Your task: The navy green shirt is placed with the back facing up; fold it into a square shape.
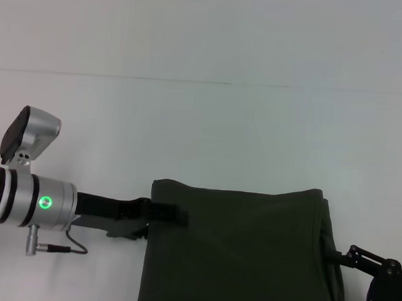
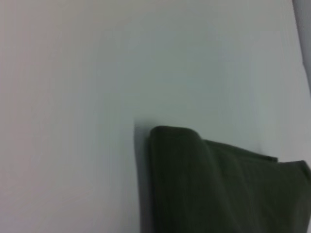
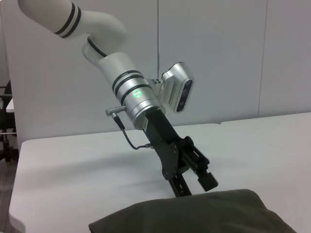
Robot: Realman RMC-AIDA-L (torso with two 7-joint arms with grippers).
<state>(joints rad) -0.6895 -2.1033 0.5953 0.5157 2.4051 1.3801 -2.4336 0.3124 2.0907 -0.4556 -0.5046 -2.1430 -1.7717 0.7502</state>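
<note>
Your white table (image 1: 202, 123) filled the head view; on it, in the lower middle and lower right of the frame, lay the navy green shirt (image 1: 243, 254), a dark olive soft cotton T-shirt already gathered into a thick, roughly square block with no sleeve showing and no lettering visible; I judged the folding largely done, with perhaps only squaring and release left, though its near edge ran off the bottom of the frame. The left gripper (image 1: 162, 213), black on a white and silver arm, sat at the block's left edge with its fingers reaching onto the cloth; the right gripper (image 1: 357, 256) sat at the right edge, and whether its fingers were parted I could not tell.

The right wrist view alone showed you the left gripper (image 3: 194, 182) from the front, with its fingers parted just behind the cloth's hump; the left wrist view alone showed the rounded, layered corner of the fold.
</note>
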